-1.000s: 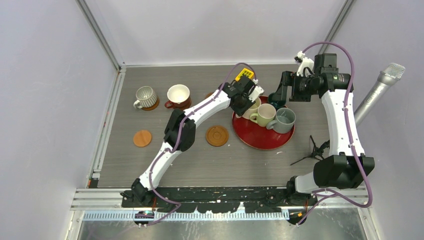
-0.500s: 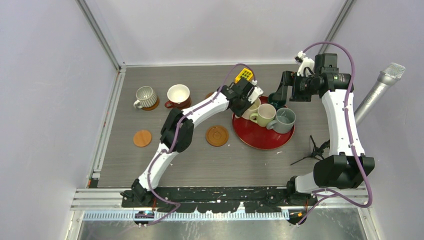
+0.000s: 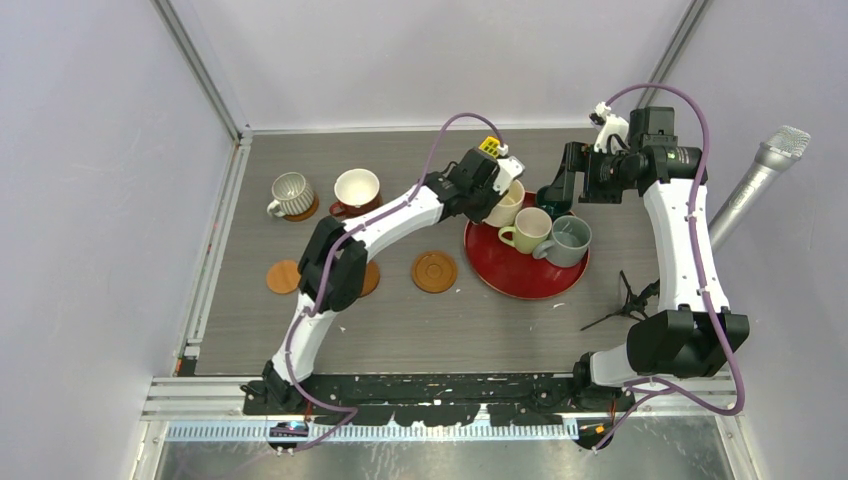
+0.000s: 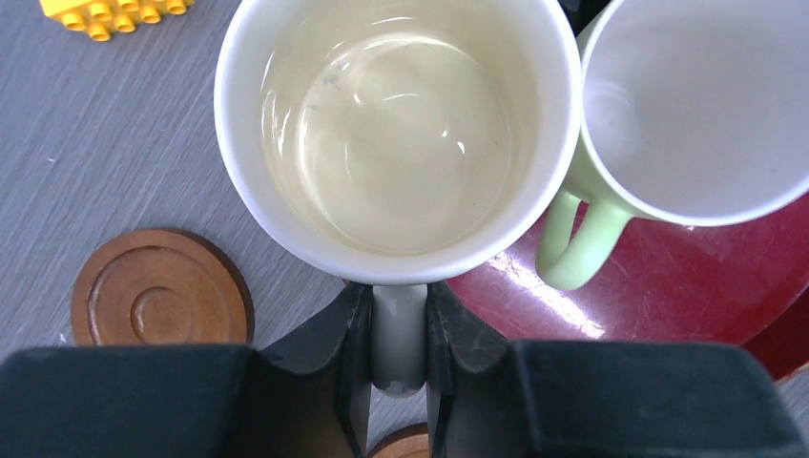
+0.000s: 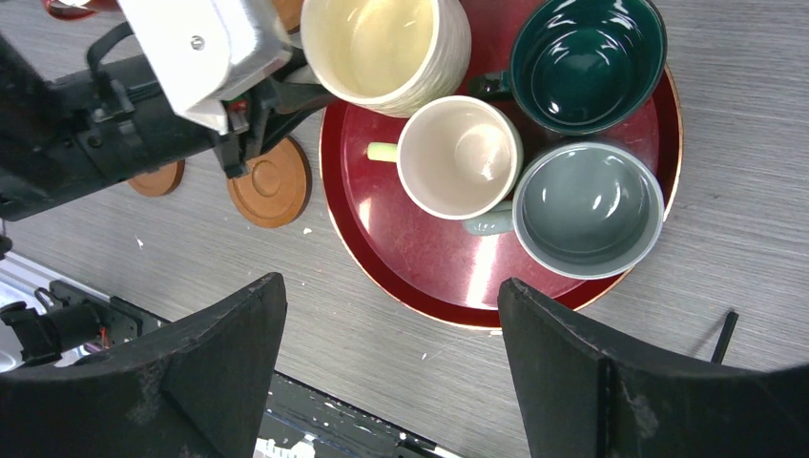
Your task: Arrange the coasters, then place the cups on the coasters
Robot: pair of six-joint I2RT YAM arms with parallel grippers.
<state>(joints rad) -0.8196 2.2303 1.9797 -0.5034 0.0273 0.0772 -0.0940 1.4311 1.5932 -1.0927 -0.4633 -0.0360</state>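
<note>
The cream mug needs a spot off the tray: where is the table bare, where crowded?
Bare: the near strip of grey wood table between the round brown wooden coasters and the arm bases; the far-left strip behind the grey-white ribbed mug and brown mug. Crowded: the glossy red round tray, holding pale green mug, plain grey mug and dark teal mug.

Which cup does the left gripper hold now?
The cream cup: the left gripper is shut on its handle. The pale green cup, dark teal cup and grey cup sit ungripped on the red tray.
</note>
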